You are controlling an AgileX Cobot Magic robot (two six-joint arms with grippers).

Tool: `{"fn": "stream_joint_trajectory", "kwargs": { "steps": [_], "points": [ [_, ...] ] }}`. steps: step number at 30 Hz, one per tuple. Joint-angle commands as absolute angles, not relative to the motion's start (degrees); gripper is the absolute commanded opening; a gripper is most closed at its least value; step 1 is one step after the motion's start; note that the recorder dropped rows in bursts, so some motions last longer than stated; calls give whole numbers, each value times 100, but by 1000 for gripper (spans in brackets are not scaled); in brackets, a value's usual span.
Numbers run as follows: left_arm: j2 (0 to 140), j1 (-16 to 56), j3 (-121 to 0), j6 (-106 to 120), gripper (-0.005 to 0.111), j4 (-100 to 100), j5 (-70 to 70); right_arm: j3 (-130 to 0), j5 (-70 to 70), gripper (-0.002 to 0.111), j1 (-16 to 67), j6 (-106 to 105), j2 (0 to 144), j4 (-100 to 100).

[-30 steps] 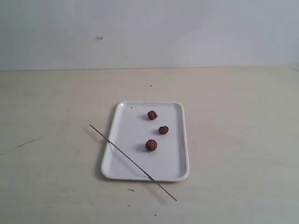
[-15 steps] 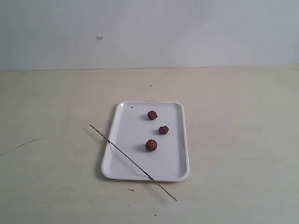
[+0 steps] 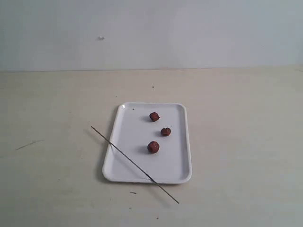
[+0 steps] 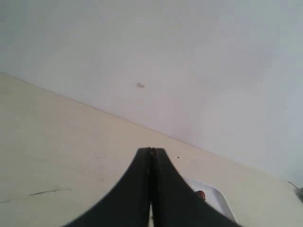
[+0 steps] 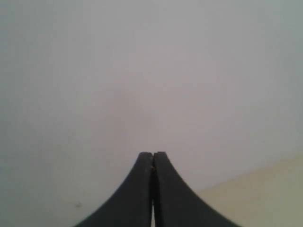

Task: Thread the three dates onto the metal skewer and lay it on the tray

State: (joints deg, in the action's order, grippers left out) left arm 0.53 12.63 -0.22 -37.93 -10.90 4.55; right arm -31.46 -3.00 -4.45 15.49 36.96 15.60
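The white tray lies in the middle of the table in the exterior view. Three dates rest on it, apart from each other: one at the far end, one in the middle, one nearer. The metal skewer lies slanted across the tray's near left corner, both ends out over the table. Neither arm shows in the exterior view. My left gripper is shut and empty, well short of the tray, where one date peeks past a finger. My right gripper is shut and empty, facing the wall.
The table is pale beige with a dark scratch at the left. A plain light wall rises behind it.
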Motion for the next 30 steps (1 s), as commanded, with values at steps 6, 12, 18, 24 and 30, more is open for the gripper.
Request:
{"fn": "stream_joint_trajectory", "kwargs": {
  "steps": [6,12,18,24,30],
  "points": [
    [28,1250,0,-3774,0,-1049,464,-5538,2888,0,-470,-389,6582,1057],
    [28,1250,0,-3774,0,-1049,464,-6287,3581,0,-470,-546,7754,1239],
    [28,1250,0,-3774,0,-1049,464,-6584,4408,3,-470,-1529,8689,2439],
    [28,1250,0,-3774,0,-1049,464,-6595,5122,17,460,-1543,9712,1979],
    [28,1250,0,-3774,0,-1049,464,-7096,5438,34,1662,-1532,10522,1415]
  ]
}}
